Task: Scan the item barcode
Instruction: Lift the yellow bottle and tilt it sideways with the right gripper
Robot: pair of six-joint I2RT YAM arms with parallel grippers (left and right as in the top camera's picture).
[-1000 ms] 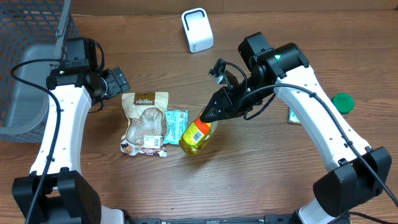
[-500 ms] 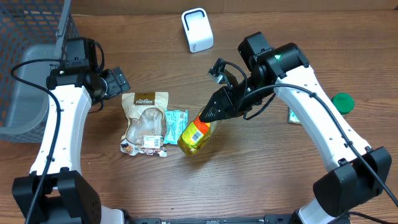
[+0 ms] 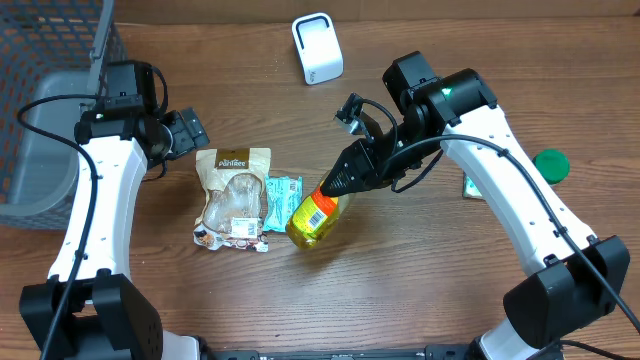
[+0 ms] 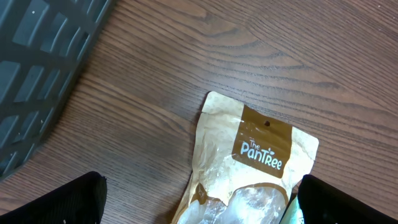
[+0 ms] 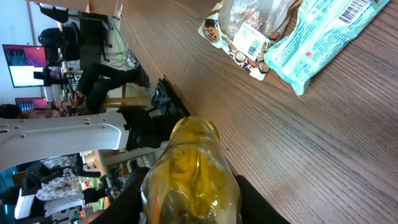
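Observation:
A yellow bottle (image 3: 314, 217) with an orange-and-white label hangs tilted above the table's middle, its upper end in my right gripper (image 3: 340, 183). In the right wrist view the bottle (image 5: 189, 168) fills the space between the two black fingers (image 5: 261, 202), which are shut on it. The white barcode scanner (image 3: 317, 47) stands upright at the back centre. My left gripper (image 3: 188, 132) is open beside the top of a tan snack pouch (image 3: 233, 196). Its black fingertips (image 4: 62, 202) sit wide apart above the pouch (image 4: 249, 168), with nothing between them.
A teal packet (image 3: 282, 202) lies between the pouch and the bottle. A grey basket (image 3: 50, 35) with slotted sides stands at the left. A green lid (image 3: 551, 164) and a small flat item (image 3: 470, 186) lie at the right.
The bottle's lower end has shifted very slightly left and down in my right gripper. The left arm has not moved.

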